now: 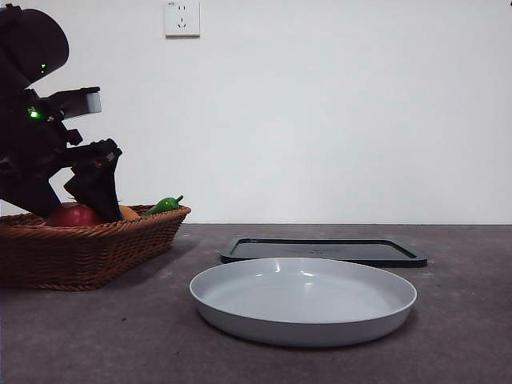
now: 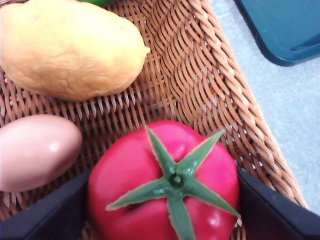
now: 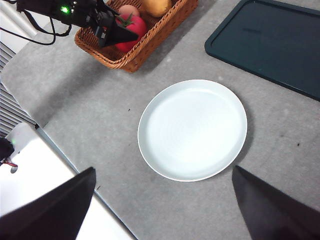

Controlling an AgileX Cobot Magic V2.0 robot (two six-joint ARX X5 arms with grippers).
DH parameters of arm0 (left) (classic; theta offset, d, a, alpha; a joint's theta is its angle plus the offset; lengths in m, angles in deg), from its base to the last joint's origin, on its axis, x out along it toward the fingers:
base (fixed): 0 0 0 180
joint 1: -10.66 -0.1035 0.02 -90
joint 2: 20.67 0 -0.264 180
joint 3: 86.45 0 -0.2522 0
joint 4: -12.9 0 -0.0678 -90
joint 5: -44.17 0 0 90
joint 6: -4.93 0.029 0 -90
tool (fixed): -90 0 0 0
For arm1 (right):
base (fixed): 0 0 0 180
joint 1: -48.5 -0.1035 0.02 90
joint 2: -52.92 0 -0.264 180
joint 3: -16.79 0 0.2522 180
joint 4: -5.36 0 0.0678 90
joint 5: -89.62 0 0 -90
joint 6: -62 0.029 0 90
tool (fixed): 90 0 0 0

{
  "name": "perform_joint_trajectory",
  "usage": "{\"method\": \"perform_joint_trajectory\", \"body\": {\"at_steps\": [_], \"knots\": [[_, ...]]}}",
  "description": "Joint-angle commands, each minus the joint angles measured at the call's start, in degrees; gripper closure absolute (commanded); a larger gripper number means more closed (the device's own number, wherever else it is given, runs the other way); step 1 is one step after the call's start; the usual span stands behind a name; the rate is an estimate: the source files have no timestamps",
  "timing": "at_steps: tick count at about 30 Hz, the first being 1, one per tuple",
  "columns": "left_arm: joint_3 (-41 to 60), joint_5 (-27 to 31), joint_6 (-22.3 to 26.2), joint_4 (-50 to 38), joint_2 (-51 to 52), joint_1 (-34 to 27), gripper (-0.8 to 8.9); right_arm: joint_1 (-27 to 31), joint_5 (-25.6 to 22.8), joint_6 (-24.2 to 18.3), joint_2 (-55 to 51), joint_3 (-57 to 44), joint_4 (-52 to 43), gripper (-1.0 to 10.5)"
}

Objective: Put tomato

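Reaching into the wicker basket (image 1: 96,240) at the left of the table, my left gripper (image 2: 165,200) has one black jaw on each side of the tomato (image 2: 165,185); the jaws look to be touching its flanks, so I log it as clasped, with the fruit low among the basket's contents. In the front view the tomato (image 1: 72,214) shows as a red dome just above the basket rim, under the dark arm. Beside it in the basket lie a pale pink egg-like item (image 2: 35,150) and a yellow potato-like item (image 2: 70,47); a green pepper (image 1: 164,205) sits at the far right corner. My right gripper (image 3: 160,210) hangs high with jaws spread wide, short of the white plate (image 3: 192,130). A dark tray (image 3: 270,42) lies beyond the plate
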Motion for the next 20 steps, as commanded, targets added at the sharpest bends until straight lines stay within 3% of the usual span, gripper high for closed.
{"method": "perform_joint_trajectory", "body": {"at_steps": [1,9,20], "knots": [[-1.62,0.17,-1.20,0.31,2.19,0.15,5.10,-0.24,-0.04,-0.22,0.39,1.07,-0.17,5.1],[-4.63,-2.64,-2.95,1.36,12.35,3.32,5.10,-0.24,-0.04,-0.22,0.39,1.07,-0.20,5.1],[-4.87,-4.96,-5.07,-0.48,13.75,18.69,5.10,-0.24,-0.52,-0.24,0.39,1.07,-0.20,5.1]]}}
